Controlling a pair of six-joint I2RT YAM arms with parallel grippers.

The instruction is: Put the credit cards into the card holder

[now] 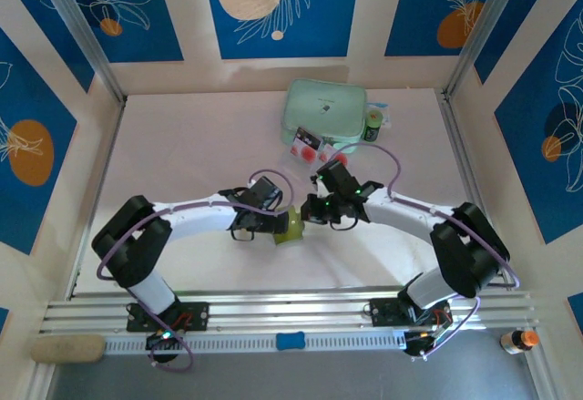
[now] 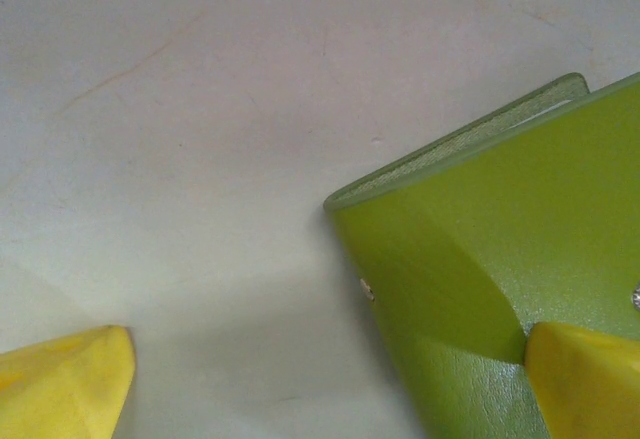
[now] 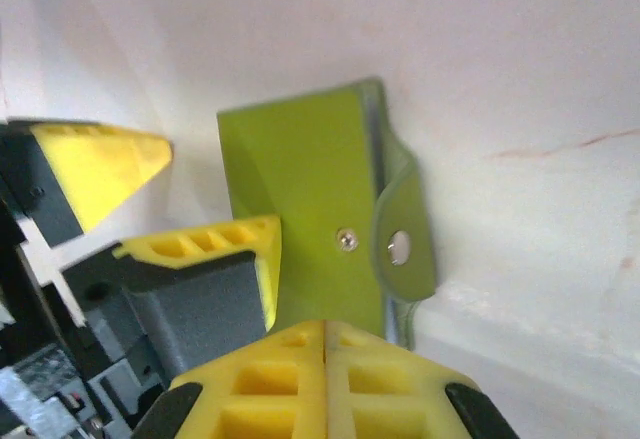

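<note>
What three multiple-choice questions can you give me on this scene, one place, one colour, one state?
1. Where are the credit cards? A in a blue bowl; B on the table beside the mint-green case; C at the table's near edge.
2. What colour is the card holder? A olive green; B red; C blue.
3. How is the left claw? A wide open; B shut on a card; C shut, empty.
Answers: B, they lie by the case; A, its cover shows green; A, its fingers stand far apart.

Mint-green zip case [image 1: 325, 108] laid at far edge of table [image 1: 182, 145], dark bottle [image 1: 373, 129] set just beside it, orange bottle [image 1: 519, 339] placed by front rail [image 1: 291, 313].
</note>
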